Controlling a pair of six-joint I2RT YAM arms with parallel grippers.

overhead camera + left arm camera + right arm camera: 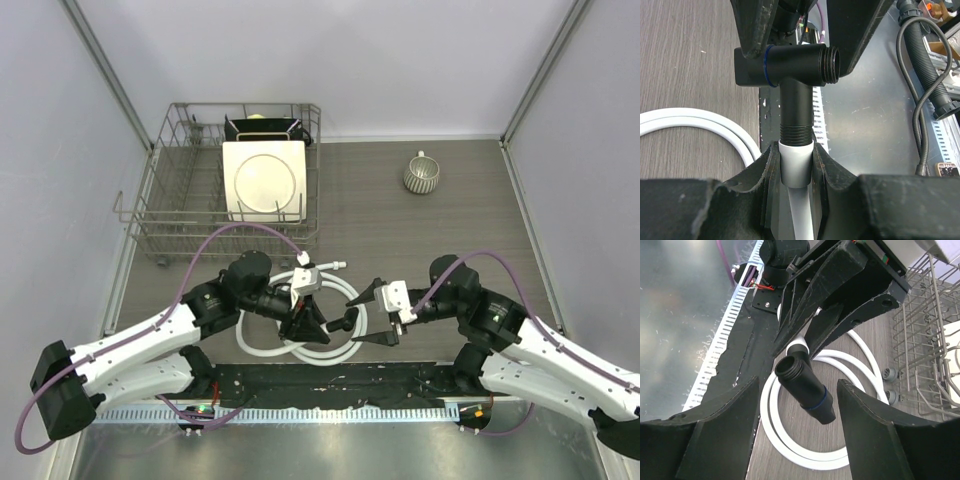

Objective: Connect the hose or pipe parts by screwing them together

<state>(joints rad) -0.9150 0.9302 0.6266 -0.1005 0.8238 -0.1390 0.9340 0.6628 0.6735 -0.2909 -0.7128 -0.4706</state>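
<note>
The black T-shaped fitting is held well above the table, its stem seated in a white end connector directly below it. That connector is clamped by the closed left gripper, presumably so that it is kept from turning while the fitting is spun. A band of thread is seen bare on the stem just above the connector, so the joint is judged not to be fully screwed home.

The fitting's crossbar is straddled by the right gripper, whose jaws stand apart with a gap at each side and nothing gripped. It is judged to be placed for a twisting hold.

The white hose is coiled on the table beneath and to the left of the fitting. A dish rack and a mug are seen well beyond the fitting.

How deeply the threads are engaged is hidden inside the connector. The hose's run out of the connector is seen between the left fingers.
</note>
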